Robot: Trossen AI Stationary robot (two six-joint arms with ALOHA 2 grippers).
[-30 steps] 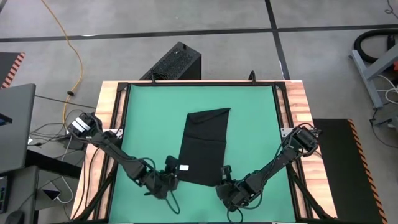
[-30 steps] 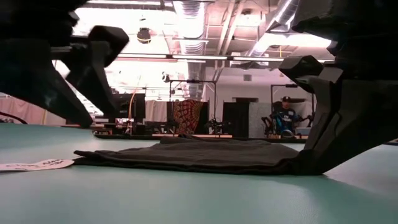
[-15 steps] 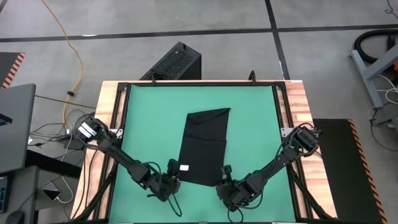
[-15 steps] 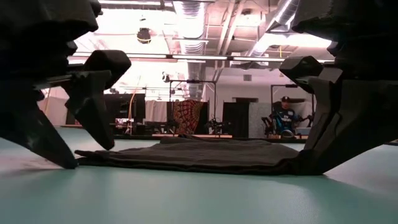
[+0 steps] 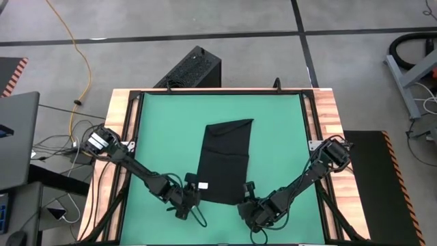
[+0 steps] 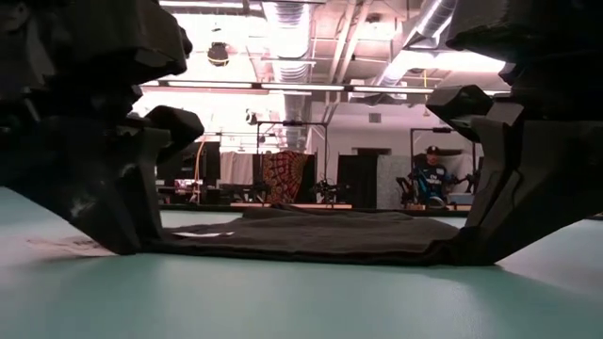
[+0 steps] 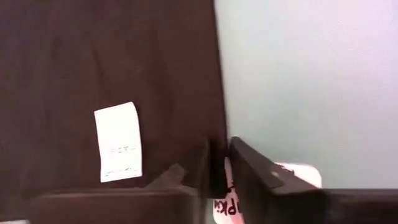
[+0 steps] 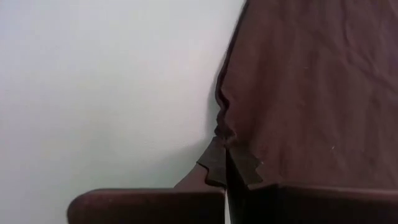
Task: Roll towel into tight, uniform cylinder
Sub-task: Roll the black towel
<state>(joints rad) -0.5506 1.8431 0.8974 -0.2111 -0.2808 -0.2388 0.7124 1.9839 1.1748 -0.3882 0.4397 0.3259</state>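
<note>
The black towel (image 5: 225, 160) lies flat on the green mat (image 5: 280, 130) as a long strip running near to far. Its white tag (image 7: 118, 142) lies on top, close to the near left corner. My left gripper (image 5: 193, 189) stands at that corner, its fingers drawn together over the towel's left edge (image 7: 217, 134). My right gripper (image 5: 246, 193) is shut on the near right corner. In the low view the left gripper (image 6: 141, 247) and the right gripper (image 6: 462, 252) frame the towel's near edge (image 6: 311, 247). My left gripper has the towel's left side edge (image 7: 219, 149) between its two fingers, just beside the near left corner. The fingers slant down from the near left. The cloth lies flat on the mat. One layer or several, I cannot tell. My right gripper pinches the towel's near right corner (image 8: 225, 144) between its two fingers. The fingers slant down from the near right. The cloth puckers into small folds at the fingertips, and the rest of the towel lies flat on the mat.
A white label with red print (image 7: 297, 175) lies on the mat under my left gripper. A black ribbed box (image 5: 192, 68) stands beyond the far edge and a laptop (image 5: 17, 137) to the left. A person (image 6: 429, 177) sits in the room behind.
My left gripper has come down and toward the towel's near left corner, rolling a little. Its fingers stood wide apart and have shut over the towel's edge. The towel has stayed flat in place.
</note>
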